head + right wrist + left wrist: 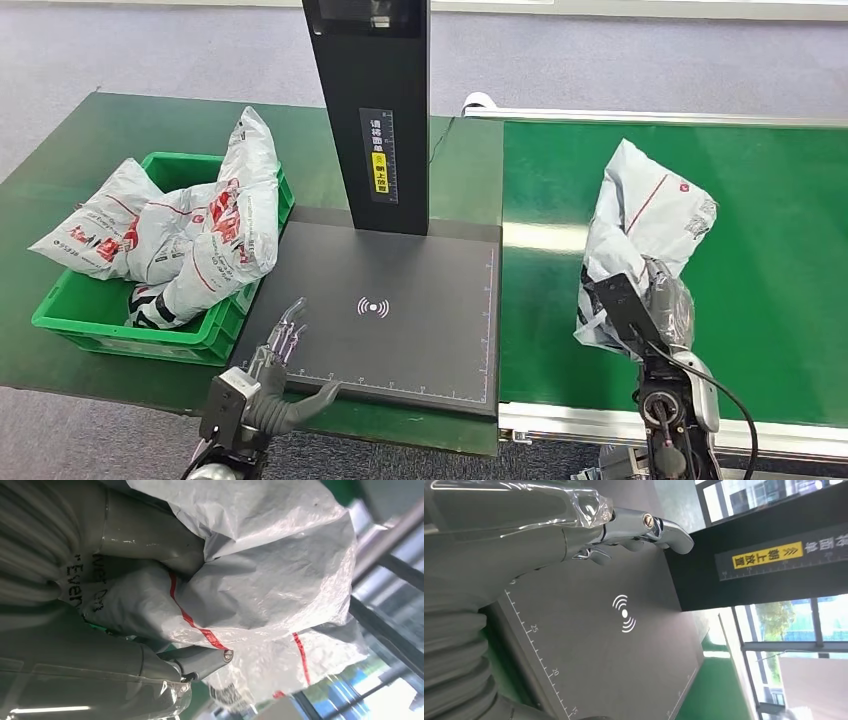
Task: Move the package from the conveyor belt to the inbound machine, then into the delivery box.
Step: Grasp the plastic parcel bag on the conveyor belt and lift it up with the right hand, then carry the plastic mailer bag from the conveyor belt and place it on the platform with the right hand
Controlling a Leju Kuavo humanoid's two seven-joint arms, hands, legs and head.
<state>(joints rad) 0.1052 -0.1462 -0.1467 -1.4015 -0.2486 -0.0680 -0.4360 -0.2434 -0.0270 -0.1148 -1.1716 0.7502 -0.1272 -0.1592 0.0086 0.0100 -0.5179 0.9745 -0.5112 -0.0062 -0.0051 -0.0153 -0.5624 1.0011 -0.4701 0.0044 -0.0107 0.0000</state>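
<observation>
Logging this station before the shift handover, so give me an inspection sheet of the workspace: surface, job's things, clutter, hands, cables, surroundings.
Surface: green conveyor belt beside a green table that bears the black inbound machine; its scan plate is bare.
Job's things: white package with red stripes, held up over the belt; green delivery box already holds several similar bags.
Clutter: nothing seen.
Hands: right hand grips the package; left hand holds nothing, fingers extended over the plate's near corner.
Cables: black cable along the right wrist.
Surroundings: grey carpet floor; windows in the wrist views.
</observation>
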